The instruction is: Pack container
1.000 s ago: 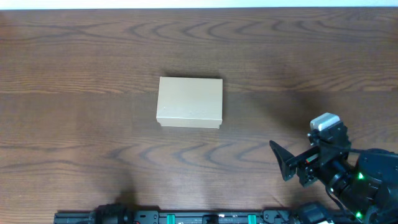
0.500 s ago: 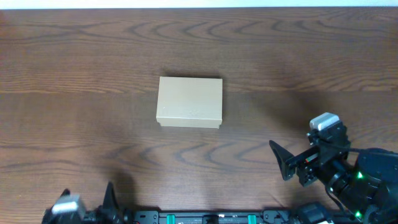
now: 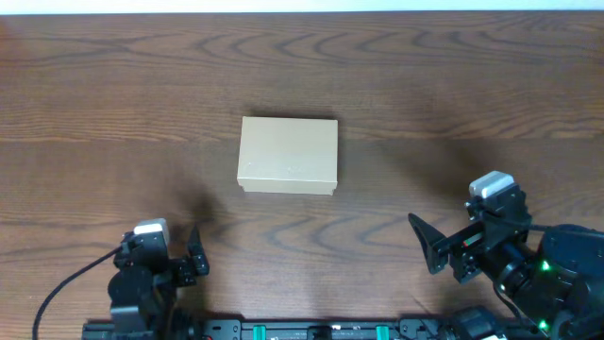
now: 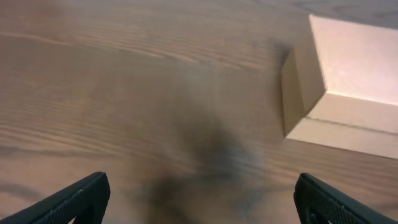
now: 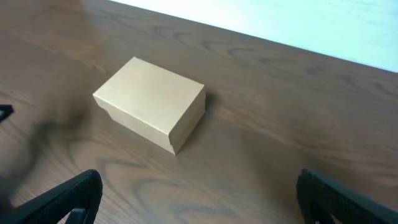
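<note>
The container [image 3: 288,155] is a tan cardboard box with its lid closed, lying in the middle of the table. It also shows in the left wrist view [image 4: 348,93] at upper right and in the right wrist view [image 5: 151,102]. My left gripper [image 3: 193,258] is open and empty near the front left, well short of the box; its fingertips show in the left wrist view [image 4: 199,202]. My right gripper [image 3: 429,244] is open and empty at the front right, apart from the box; it also shows in the right wrist view [image 5: 199,199].
The dark wooden table [image 3: 472,94] carries only the box. Its far edge meets a pale wall [image 5: 323,31]. A black rail [image 3: 311,331] runs along the front edge.
My left arm has come into view from the front edge and moved up and to the right toward the box. The right arm and the box have not moved.
</note>
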